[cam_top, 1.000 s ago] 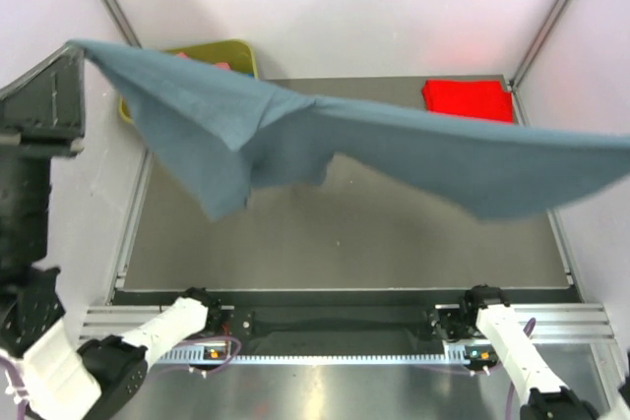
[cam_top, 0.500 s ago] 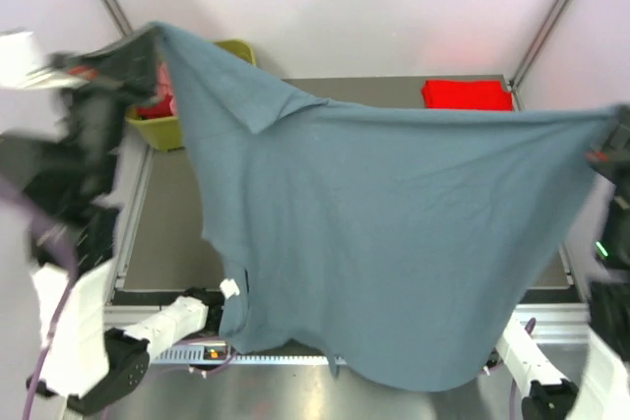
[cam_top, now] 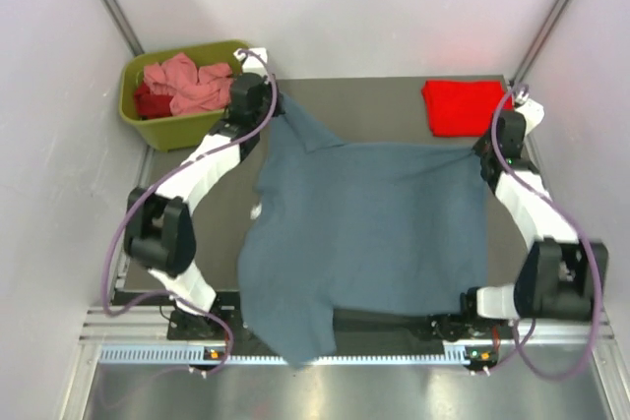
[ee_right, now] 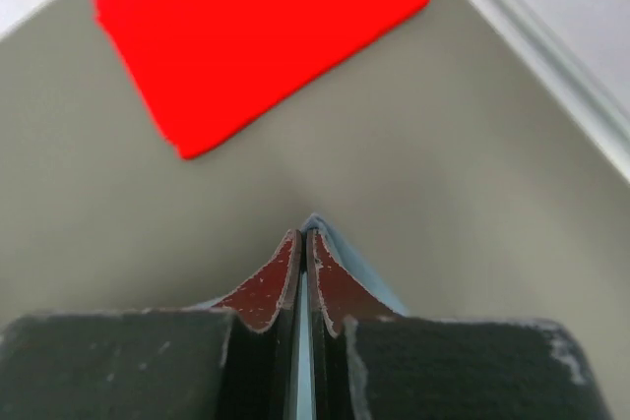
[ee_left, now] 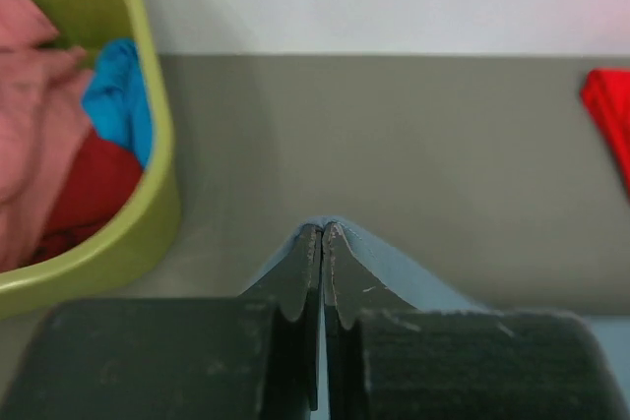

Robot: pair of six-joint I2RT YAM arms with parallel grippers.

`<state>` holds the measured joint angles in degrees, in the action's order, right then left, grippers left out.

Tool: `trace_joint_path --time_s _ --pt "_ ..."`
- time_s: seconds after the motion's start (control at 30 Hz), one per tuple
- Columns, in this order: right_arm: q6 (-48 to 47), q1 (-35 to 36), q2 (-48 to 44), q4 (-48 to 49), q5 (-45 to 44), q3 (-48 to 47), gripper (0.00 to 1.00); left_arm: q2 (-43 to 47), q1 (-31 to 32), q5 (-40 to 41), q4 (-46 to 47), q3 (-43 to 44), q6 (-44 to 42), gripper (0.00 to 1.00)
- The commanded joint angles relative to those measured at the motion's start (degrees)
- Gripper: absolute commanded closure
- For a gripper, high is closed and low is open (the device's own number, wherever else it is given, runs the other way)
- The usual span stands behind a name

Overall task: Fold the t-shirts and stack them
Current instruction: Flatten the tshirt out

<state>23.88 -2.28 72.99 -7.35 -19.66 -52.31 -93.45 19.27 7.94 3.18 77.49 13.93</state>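
Across the middle of the tabletop (cam_top: 379,105) the slate blue-grey t-shirt (cam_top: 364,223) hangs spread out from its far corners, reaching from close to the left edge to close to the right edge. Its far edge runs between the two arms and sags a little toward the near side in between. Its near-left part hangs past the near edge of the tabletop and over the rail (cam_top: 394,353) that carries the arm bases. A small white label (cam_top: 256,210) shows at the shirt's left edge.

The left end effector (ee_left: 323,233) is clamped on the shirt's far-left corner, its fingers pressed together with a thin peak of blue-grey cloth pinched between them, well above the tabletop near the far-left corner. The right end effector (ee_right: 303,235) is likewise closed on the shirt's far-right corner, with a sliver of the cloth showing at the tips, close to the right edge.

Just beyond the right end effector, in the far-right corner of the tabletop, a bright red t-shirt (cam_top: 463,107) lies folded flat, apart from the blue-grey one.

Off the far-left corner stands the olive-green bin (cam_top: 182,133). It holds a crumpled salmon pink t-shirt (cam_top: 187,86), a dark red t-shirt (cam_top: 148,103) and, seen from the left wrist, a bright blue cloth (ee_left: 118,110).
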Motion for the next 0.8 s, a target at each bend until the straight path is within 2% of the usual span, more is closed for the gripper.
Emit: trace_joint_path --time_s 0.0,0.17,0.3,0.43,0.67,0.77 --pt "1.7 -3.0 9.0 12.7 3.8 -5.7 1.0 -4.7 -0.4 -2.3 12.7 4.5 -0.8 1.0" --pt "-0.5 -5.1 21.3 14.0 8.4 -12.2 1.0 -17.8 -0.6 -2.9 12.6 14.3 -0.8 1.0" --pt "-0.2 -6.2 24.9 14.8 10.6 -15.8 1.0 -26.1 -0.9 -3.6 11.2 21.2 0.0 1.0" --pt "-0.3 -6.8 27.4 14.0 10.9 -18.8 1.0 -29.2 -1.0 -5.8 10.6 26.2 1.2 1.0" --pt "3.7 -8.9 28.1 11.9 8.9 -20.1 1.0 -32.1 -1.3 -7.7 18.8 27.8 4.2 1.0" --pt "4.7 -9.5 27.3 11.3 7.1 -19.1 1.0 -35.9 -1.3 -12.1 20.6 31.7 7.2 1.0"
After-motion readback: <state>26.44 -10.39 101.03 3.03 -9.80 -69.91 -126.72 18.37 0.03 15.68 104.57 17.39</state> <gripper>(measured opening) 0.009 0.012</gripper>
